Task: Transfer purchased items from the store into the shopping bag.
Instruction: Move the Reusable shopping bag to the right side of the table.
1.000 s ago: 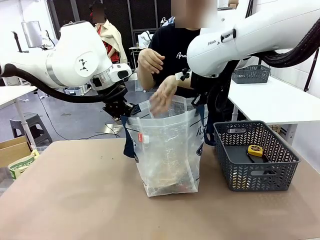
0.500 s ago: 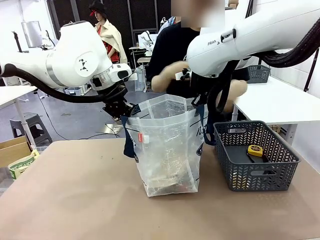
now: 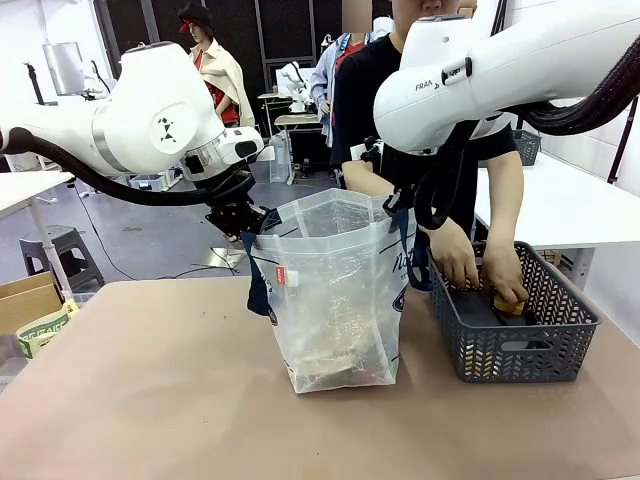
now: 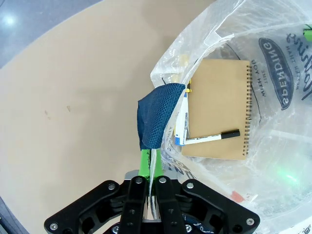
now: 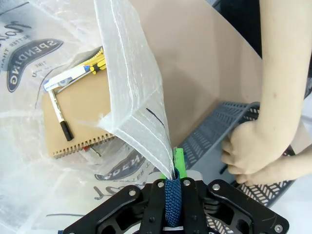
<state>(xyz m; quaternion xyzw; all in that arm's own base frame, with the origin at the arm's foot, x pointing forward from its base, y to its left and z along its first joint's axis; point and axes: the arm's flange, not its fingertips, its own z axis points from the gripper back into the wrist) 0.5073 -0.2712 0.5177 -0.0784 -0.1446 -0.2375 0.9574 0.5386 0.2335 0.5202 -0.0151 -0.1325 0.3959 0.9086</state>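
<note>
Brown matte tabletop [image 3: 150, 400] runs across the front view. Beyond its left edge, a grey floor holds an open cardboard box [image 3: 25, 297] and a grey step stool [image 3: 57, 243].

The left gripper [image 3: 245, 222] is clamped tight on the rim of the translucent clear plastic shopping bag [image 3: 335, 300] with navy blue strap handles. Its green pads [image 4: 143, 163] pinch the plastic film just below a fold of navy strap [image 4: 156, 119]. The shopping bag stands upright at the table's middle, its mouth held wide.

Lying flat inside it is a brown spiral-bound notebook [image 4: 217, 97], with a white black-capped marker [image 4: 212, 138] on top. The right gripper [image 5: 173, 170] is closed on the other navy strap at the opposite rim.

Just right of the bag sits a dark grey lattice basket [image 3: 515, 345], and a person's 2 hands [image 3: 458, 262] reach into it. Behind the basket stands a white table [image 3: 560, 205].
</note>
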